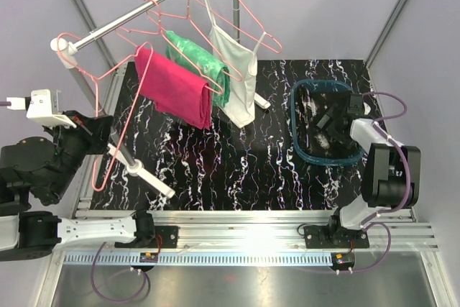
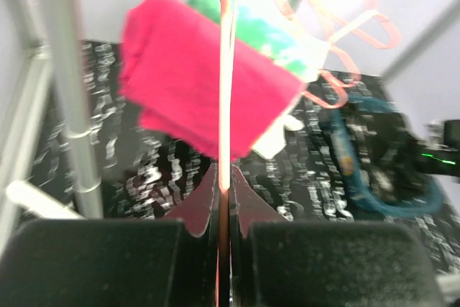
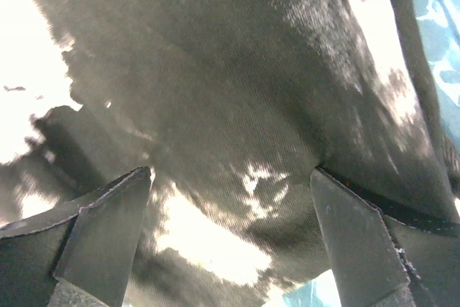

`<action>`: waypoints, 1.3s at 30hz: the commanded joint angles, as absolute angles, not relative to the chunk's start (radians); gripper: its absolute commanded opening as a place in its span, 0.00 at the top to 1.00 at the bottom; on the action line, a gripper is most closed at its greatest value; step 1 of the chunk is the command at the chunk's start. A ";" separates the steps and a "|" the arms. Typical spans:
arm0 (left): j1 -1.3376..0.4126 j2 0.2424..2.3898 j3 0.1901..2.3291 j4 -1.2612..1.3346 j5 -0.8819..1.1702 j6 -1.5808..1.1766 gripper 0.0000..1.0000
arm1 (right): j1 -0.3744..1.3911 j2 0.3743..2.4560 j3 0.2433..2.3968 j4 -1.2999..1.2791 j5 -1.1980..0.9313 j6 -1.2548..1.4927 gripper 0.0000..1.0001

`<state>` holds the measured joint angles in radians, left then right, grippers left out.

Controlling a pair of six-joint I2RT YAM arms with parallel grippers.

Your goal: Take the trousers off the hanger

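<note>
Left end effector (image 2: 223,186) clenched on thin pink wire hanger (image 2: 227,70). Magenta-pink cloth trousers (image 2: 194,84) hang ahead, mottled green-white trousers (image 1: 195,57) behind them. Right end effector (image 3: 230,177) released, just over black white-speckled trousers (image 3: 237,70) in teal plastic basket (image 1: 294,116).

Past the left claw (image 2: 223,192), the left wrist view is blurred: the magenta trousers (image 2: 194,84) show few folds, and the pinched pink hanger wire (image 2: 227,70) runs off the top edge. From above, the green trousers (image 1: 194,52) are partly hidden behind the magenta pair. The black trousers (image 3: 237,70) overfill the right wrist view, outline cut off.
</note>
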<state>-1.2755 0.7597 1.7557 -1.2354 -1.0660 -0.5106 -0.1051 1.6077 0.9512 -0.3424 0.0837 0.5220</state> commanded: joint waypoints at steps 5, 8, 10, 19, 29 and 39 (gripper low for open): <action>-1.276 0.868 1.793 -1.466 -1.230 -0.730 1.00 | -0.091 1.324 1.094 -0.506 0.098 0.447 0.00; -1.276 0.913 1.801 -1.538 -1.256 -0.810 1.00 | -0.091 1.232 1.150 -0.549 0.069 0.408 0.01; -1.273 0.949 1.795 -1.548 -1.262 -0.830 1.00 | -0.091 1.183 1.192 -0.580 0.017 0.382 0.00; -1.250 1.046 1.813 -1.549 -1.288 -0.802 1.00 | -0.091 1.075 1.233 -0.621 -0.069 0.336 0.01; -1.031 1.120 1.839 -1.549 -1.315 -0.592 1.00 | -0.091 1.077 1.226 -0.597 -0.137 0.350 0.01; -0.878 1.124 1.850 -1.543 -1.284 -0.480 1.00 | -0.090 1.095 1.246 -0.591 -0.173 0.360 0.01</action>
